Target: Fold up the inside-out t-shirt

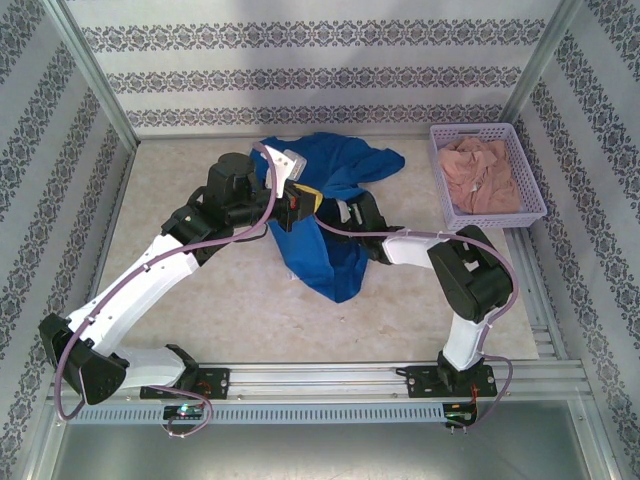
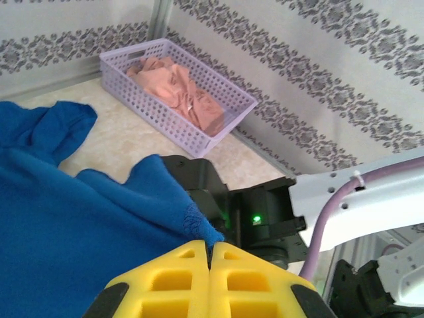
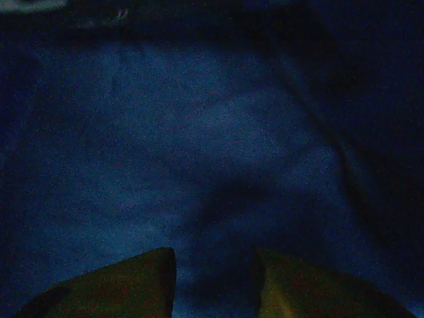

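The left tool [image 2: 209, 246] is pinched tight on the t-shirt [image 2: 59, 225] (at a blue edge); the right tool [image 3: 215, 281] stands narrowly parted over it.

Royal-blue t-shirt [image 1: 335, 260], lilac basket [image 1: 495, 221], pinkish-beige garment [image 1: 480, 175], yellow-fingered left hand [image 2: 209, 246], white walls [image 1: 300, 60] — grey floral bands

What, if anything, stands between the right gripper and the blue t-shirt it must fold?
Nothing visible does. In the right wrist view the right gripper stands open with the blue t-shirt directly ahead and no other object between them. The left gripper is shut on a fold of it.
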